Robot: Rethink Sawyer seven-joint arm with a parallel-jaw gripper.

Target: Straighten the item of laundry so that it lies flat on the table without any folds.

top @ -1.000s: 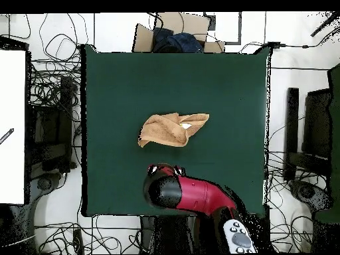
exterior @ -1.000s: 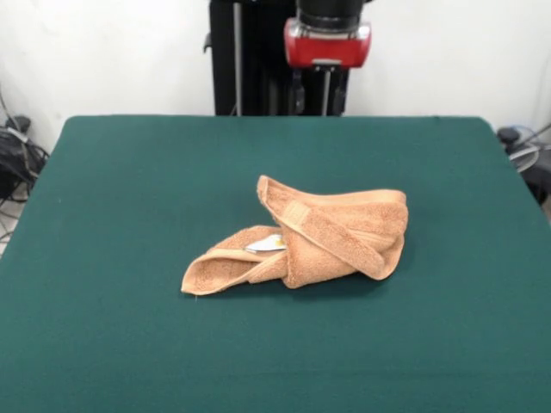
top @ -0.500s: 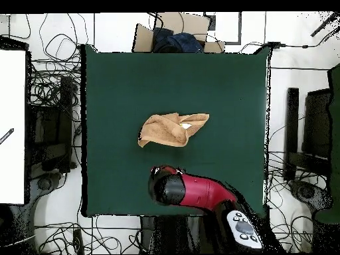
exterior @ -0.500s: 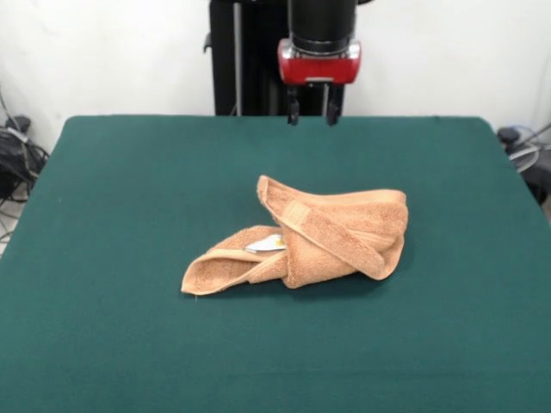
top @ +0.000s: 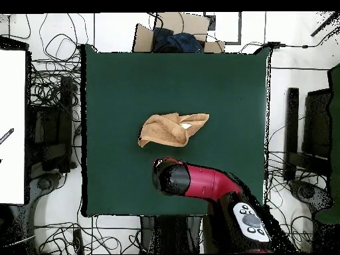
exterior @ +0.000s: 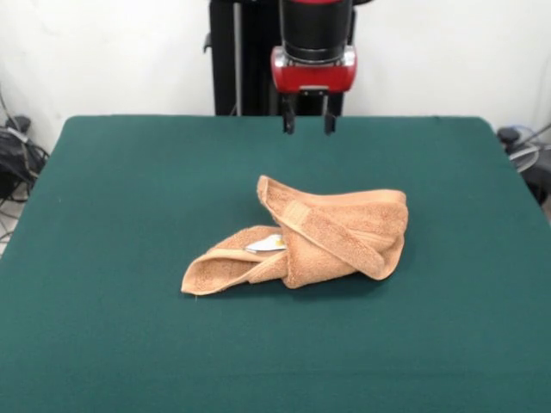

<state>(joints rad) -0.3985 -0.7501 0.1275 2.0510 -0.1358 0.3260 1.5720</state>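
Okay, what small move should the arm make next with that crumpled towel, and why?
Probably bring the open gripper forward and down onto the towel. The towel is bunched in folds mid-table, and the gripper hangs empty above the far side.

Towel [exterior: 323, 234] – looped terry cloth, rough, matt, table [exterior: 129, 189] – dark green felt, matt
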